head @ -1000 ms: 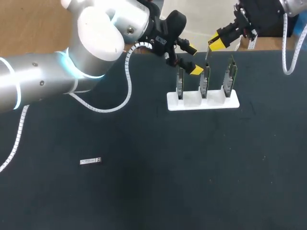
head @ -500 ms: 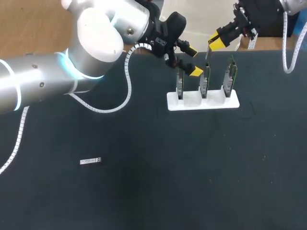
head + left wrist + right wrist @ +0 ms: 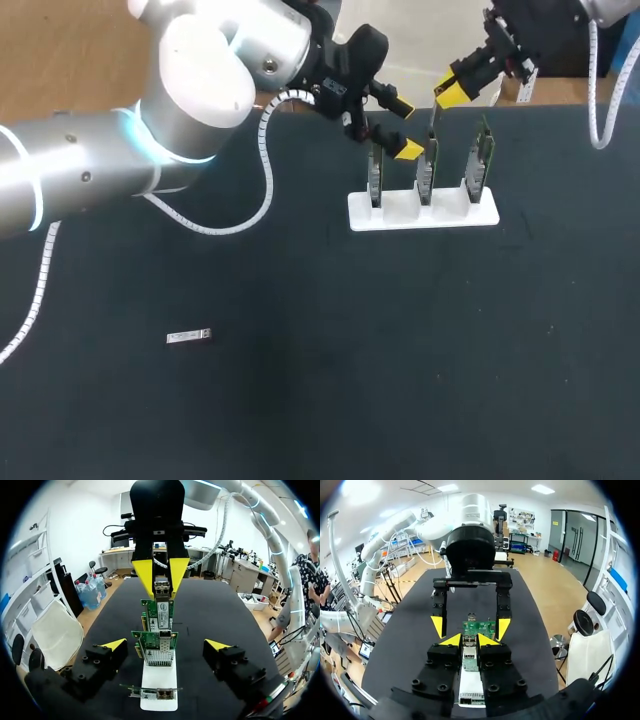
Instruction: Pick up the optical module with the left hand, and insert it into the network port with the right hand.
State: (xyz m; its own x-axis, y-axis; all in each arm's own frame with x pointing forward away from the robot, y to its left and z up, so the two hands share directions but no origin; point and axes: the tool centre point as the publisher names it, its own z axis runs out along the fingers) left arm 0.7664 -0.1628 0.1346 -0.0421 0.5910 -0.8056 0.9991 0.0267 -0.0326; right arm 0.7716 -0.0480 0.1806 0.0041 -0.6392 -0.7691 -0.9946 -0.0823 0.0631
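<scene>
Optical module [image 3: 161, 587] hangs upright at the table's 1 o'clock, pinched from both sides by the right gripper [image 3: 470, 641]. It sits just above the network cards [image 3: 425, 178] standing in the white rack [image 3: 422, 214], likely lined up for a straight drop into a port. It is over the middle card. Left gripper [image 3: 404, 126] is at the rack's 10 o'clock, fingers spread wide and holding nothing. They flank the card row, probably to leave the insertion path free. Small silver piece [image 3: 188, 336] lies at 8 o'clock.
</scene>
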